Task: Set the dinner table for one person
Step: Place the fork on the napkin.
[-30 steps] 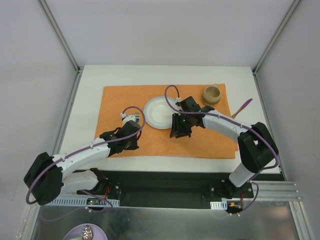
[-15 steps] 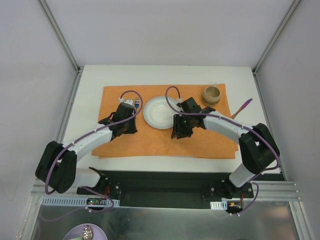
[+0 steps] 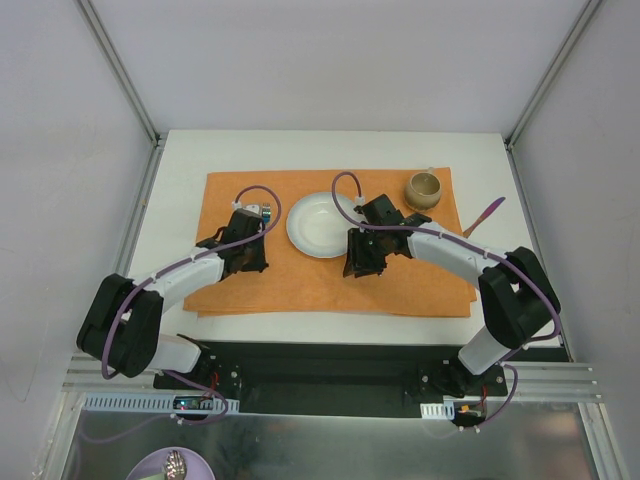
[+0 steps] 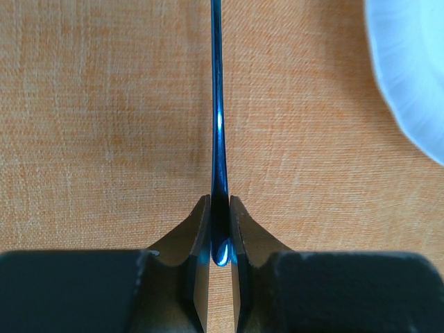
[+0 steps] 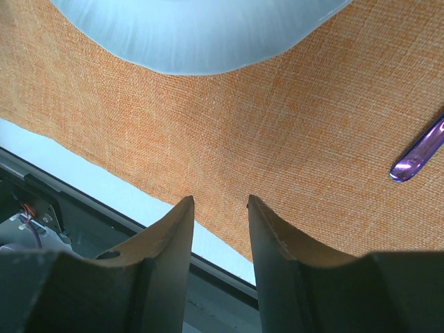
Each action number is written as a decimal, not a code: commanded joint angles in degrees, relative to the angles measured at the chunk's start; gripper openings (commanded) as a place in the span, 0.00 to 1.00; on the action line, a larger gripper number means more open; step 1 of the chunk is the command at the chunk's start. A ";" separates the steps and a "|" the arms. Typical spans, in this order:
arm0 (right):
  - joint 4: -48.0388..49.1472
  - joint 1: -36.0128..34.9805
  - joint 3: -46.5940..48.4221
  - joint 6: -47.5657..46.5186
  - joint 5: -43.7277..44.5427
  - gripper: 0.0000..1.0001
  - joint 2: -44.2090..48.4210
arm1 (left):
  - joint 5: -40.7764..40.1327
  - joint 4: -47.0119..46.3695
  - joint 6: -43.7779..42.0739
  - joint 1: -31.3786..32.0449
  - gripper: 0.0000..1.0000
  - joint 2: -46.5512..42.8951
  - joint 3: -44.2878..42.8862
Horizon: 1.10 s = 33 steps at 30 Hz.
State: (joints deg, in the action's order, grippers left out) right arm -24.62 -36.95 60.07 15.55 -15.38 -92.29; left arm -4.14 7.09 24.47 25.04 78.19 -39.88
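An orange placemat (image 3: 330, 280) lies on the white dinner table (image 3: 180, 180). On the mat sit a white plate (image 3: 318, 224) and a brown mug (image 3: 424, 189). My left gripper (image 3: 248, 262) is just left of the plate. In the left wrist view this gripper (image 4: 220, 198) is shut on the end of a thin blue utensil (image 4: 216, 125), which runs forward edge-on over the mat, with the plate (image 4: 416, 69) at the upper right. My right gripper (image 3: 362, 262) hangs open near the plate's right rim. Nothing is between its fingers (image 5: 220, 201), and the plate (image 5: 201, 28) is ahead of it.
A purple utensil (image 3: 488, 214) lies at the mat's right edge. The right wrist view shows a purple handle tip (image 5: 418, 154) on the cloth. It also shows the table's near strip (image 5: 83, 173) and the black rail (image 5: 41, 201) beyond it. Metal posts frame the table.
The left arm has carried the blue utensil from near the mat's front edge up and leftward, beside the plate. The right arm has not moved.
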 commanded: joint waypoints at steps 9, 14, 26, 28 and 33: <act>-1.13 0.21 0.04 -0.70 0.61 0.40 2.20 | -2.01 -1.55 3.30 -0.60 0.09 -1.73 4.63; -1.31 0.21 0.13 -0.70 0.78 0.40 2.29 | -2.27 -1.56 3.92 -0.52 0.50 -1.81 4.63; -2.62 0.21 1.10 -1.57 2.27 0.40 2.64 | -1.66 3.98 3.83 -0.60 0.85 -12.96 3.67; -3.50 0.39 1.71 -2.10 3.68 0.40 2.99 | -1.66 5.55 4.27 -0.43 0.86 -14.73 3.49; -3.77 1.26 1.98 -3.51 5.70 0.39 4.05 | -0.78 6.62 5.67 0.54 0.81 -18.60 3.40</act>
State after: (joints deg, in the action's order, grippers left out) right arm -26.96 -36.62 60.10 13.91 -12.58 -91.74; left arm -4.99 11.22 28.29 25.08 61.93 -35.48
